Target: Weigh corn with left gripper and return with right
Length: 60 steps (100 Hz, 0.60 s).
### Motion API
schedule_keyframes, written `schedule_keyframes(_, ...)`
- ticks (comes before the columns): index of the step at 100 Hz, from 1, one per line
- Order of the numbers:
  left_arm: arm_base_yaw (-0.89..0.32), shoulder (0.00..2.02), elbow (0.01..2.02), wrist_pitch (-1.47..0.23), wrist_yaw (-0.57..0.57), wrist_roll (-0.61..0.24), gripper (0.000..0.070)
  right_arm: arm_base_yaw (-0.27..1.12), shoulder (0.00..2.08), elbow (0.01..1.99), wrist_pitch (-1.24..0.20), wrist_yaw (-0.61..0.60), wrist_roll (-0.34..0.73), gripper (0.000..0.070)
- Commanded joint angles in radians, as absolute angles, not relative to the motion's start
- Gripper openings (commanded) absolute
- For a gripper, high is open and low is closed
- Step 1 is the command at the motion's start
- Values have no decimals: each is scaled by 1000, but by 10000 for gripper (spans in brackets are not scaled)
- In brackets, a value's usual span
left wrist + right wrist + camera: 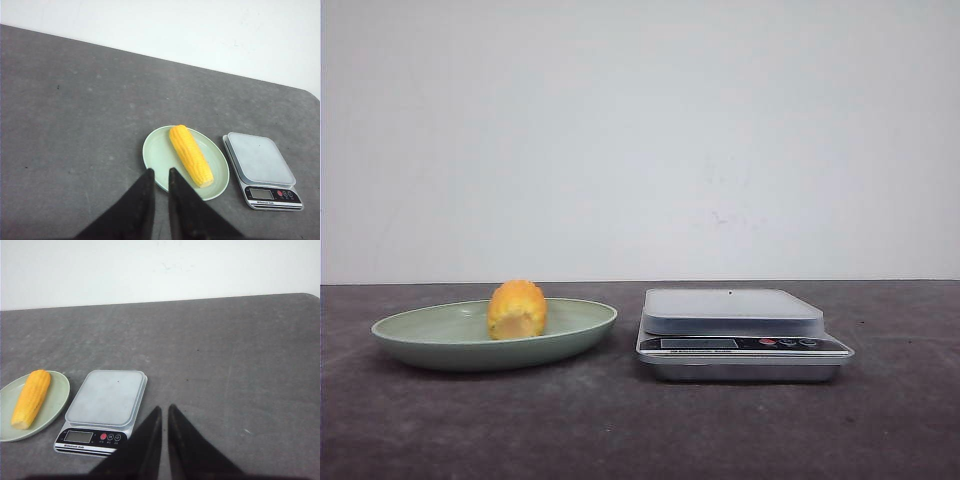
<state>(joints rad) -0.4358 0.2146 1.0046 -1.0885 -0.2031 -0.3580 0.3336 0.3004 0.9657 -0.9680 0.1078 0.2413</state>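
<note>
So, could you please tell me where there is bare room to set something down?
The scale platform is bare. Open table lies beyond the scale on the right, and left of and behind the plate. The plate is crowded by the corn, and the plate-scale gap is narrow.

Pale green plate (582,322) on grey table (620,430), silver digital scale (740,335) just beside it

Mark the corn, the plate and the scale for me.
corn (191,155), left wrist view, middle of the cob.
plate (405,326), front view, bare left rim.
scale (106,396), right wrist view, centre of the platform.
</note>
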Motion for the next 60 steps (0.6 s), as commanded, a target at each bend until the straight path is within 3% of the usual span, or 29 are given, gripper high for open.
schedule_keyframes(1, -438, 213, 1017, -1079, -201, -352, 0, 338, 298, 976, -960, 108, 254, 15)
schedule_keyframes(34, -427, 213, 1016, -1073, -213, -352, 0, 338, 298, 976, -960, 108, 254, 15)
schedule_keyframes(46, -342, 212, 966, -1019, -213, -319, 0, 338, 298, 976, -960, 108, 254, 15)
schedule_keyframes(60, -207, 196, 826, -821, -204, -247, 0, 338, 298, 976, -960, 108, 254, 15)
